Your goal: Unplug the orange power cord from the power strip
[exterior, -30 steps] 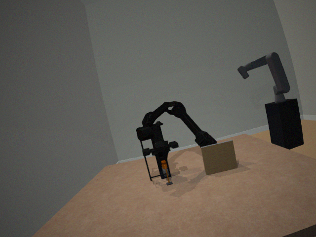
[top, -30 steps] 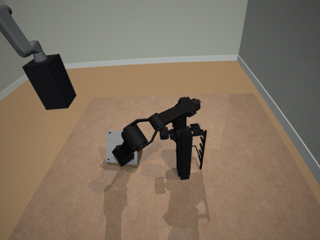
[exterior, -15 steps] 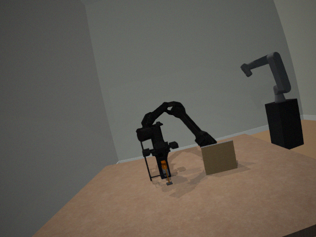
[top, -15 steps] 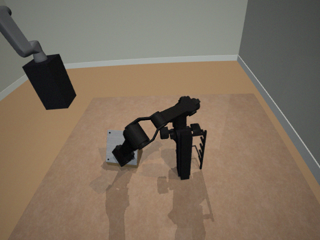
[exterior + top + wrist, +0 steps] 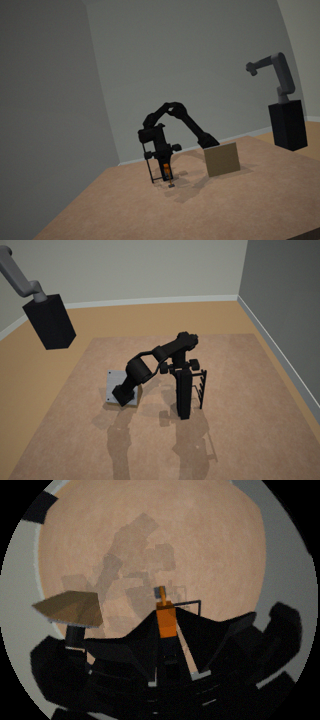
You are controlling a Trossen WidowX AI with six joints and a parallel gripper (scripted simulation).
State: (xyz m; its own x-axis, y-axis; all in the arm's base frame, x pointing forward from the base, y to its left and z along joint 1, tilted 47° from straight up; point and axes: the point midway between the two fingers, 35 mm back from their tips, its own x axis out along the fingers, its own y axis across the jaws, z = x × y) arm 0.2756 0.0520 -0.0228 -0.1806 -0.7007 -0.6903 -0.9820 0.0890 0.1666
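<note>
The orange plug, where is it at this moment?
In the exterior view the orange plug sits between the fingers of the gripper, shut on it, left of the tan box. Its thin cord runs down to the table.

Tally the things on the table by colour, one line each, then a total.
Orange: 1, the plug held in the gripper
Black: 2, the arm and the wire rack
Tan: 1, the box
Grey: 1, the small block
Total: 5

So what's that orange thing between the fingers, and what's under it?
An orange plug, pinched by the gripper. Below it a thin orange cord reaches a small grey piece. The power strip can't be made out.
</note>
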